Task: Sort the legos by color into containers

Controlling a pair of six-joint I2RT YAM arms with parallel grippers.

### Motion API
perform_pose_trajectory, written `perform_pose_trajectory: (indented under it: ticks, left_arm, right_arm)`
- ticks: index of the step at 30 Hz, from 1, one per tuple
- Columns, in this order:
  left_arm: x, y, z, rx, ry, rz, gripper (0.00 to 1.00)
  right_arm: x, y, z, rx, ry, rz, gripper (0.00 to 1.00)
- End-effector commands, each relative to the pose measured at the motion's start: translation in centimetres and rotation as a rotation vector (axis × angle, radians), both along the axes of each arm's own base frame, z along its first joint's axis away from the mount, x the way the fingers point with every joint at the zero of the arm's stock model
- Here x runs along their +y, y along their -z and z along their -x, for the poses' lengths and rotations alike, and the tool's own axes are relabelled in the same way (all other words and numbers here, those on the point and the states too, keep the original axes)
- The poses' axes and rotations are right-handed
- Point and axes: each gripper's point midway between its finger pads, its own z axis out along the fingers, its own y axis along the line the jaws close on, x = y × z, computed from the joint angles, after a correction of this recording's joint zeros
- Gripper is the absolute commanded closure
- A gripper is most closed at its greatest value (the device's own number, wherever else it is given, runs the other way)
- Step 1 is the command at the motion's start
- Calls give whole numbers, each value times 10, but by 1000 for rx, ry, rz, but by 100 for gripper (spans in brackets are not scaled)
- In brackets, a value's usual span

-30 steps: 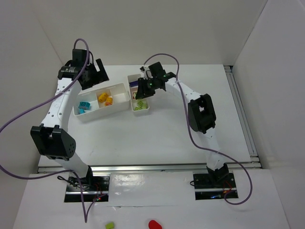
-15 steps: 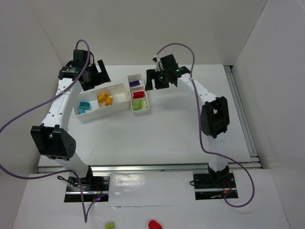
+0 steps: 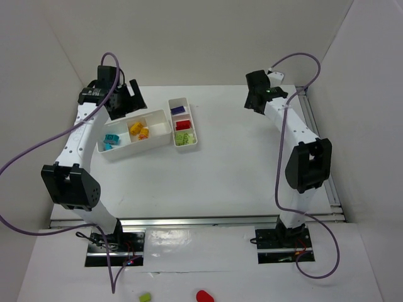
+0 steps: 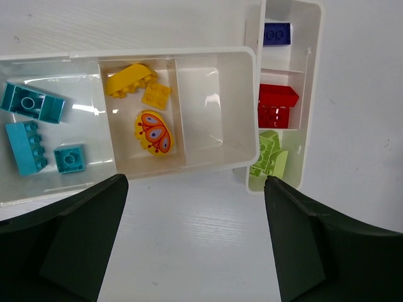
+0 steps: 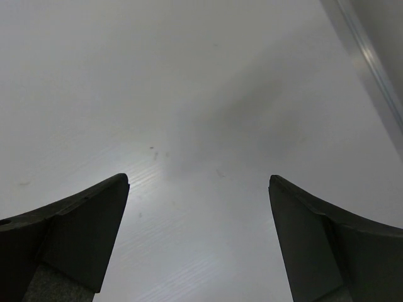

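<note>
Top external view shows the legos only as dabs of colour, too small to count; the left wrist view is clearer. In it the wider tray [image 4: 249, 94] runs off the left edge of the frame, and its near rim slips behind the left fingers [image 4: 82, 245]. Its left compartment holds three cyan bricks [image 4: 28, 148]. The middle one holds two yellow bricks [image 4: 129, 78] and a yellow piece with a butterfly print [image 4: 153, 131]. The narrow tray [image 4: 308, 94] is cut off at the top, and the wider tray's corner hides part of the lime green bricks [image 4: 267, 157] in its near compartment. Red bricks [image 4: 277, 94] lie in the middle compartment and a dark blue-purple brick [image 4: 276, 33] in the far one.

Both trays sit close together at the far left of the bench [image 3: 227, 170]; whether they touch I cannot tell. To their right and toward the arm bases the bench lies open up to the metal rail [image 5: 365, 56] along its right edge.

The left fingers stand wide apart above the trays' near side, touching nothing. The right fingers [image 5: 75, 239] are spread just as wide over bare bench near the far right corner, gripping nothing.
</note>
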Motion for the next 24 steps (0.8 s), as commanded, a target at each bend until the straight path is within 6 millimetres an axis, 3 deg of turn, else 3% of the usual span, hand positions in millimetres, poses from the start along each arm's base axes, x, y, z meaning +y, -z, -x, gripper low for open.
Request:
perform_pose_trajectory:
  ticks: [1,7,14,22,23,24]
  left_arm:
    - [-3,-9,-7,-28,16,14,2]
    - [-11,-7,-6,-28,36,15,2]
    - [-12,-16,0,-49,43,22,2]
    - [-18,-12,1,-40,58,29,2]
    - [-18,-16,3,-49,59,29,2]
    - [-18,-16,3,-49,59,29,2]
  right_arm:
    - [-39,-8,30,22,174,120,1]
    - [-42,9,47,82,159,109,1]
    - [-44,7,54,57,155,81,1]
    - [-47,-4,60,33,170,74,1]
    - [-47,3,62,44,170,78,1]
    - [-49,-5,64,26,171,60,1]
